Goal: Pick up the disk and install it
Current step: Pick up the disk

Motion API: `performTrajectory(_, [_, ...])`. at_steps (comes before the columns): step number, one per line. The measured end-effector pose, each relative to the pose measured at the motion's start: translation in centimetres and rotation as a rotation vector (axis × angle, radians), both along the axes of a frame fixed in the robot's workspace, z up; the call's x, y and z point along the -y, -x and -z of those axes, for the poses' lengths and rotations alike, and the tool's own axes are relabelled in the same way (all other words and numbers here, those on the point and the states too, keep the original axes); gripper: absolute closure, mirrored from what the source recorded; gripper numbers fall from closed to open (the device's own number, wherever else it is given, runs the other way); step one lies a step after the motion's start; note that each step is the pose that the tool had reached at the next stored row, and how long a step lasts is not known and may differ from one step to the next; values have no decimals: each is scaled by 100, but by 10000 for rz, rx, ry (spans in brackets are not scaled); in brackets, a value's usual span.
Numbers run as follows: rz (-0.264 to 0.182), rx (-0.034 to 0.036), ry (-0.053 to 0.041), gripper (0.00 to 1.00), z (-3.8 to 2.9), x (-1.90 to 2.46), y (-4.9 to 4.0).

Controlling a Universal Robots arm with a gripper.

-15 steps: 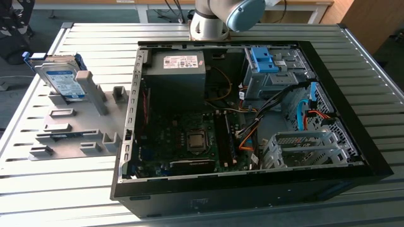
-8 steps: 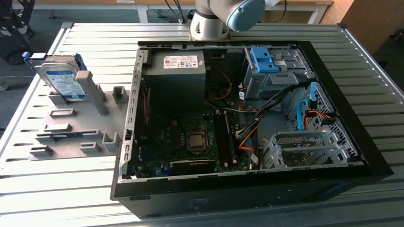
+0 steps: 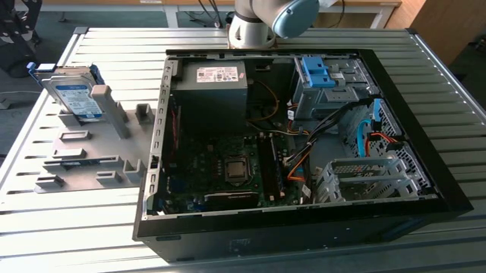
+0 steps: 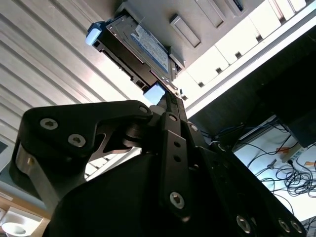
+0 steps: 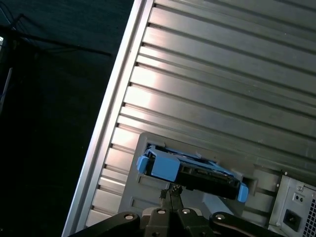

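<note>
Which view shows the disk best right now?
The exterior view: the disk stands on edge in the grey holder, label visible. The second wrist view shows the disk obliquely, label partly visible; the first wrist view shows one edge and blue rails.

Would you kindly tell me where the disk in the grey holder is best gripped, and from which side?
I would grip the disk by its upper half, across the broad flat faces, coming from above. It stands on edge in the grey holder, lower end boxed in, top free.
</note>
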State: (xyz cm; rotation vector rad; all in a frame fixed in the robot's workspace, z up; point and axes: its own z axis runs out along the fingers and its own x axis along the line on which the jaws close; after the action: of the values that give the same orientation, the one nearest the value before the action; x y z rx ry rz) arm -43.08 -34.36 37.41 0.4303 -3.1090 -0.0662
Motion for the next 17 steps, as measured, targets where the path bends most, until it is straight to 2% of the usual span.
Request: performTrajectory(17, [-496,0,0,89,0,0,0])
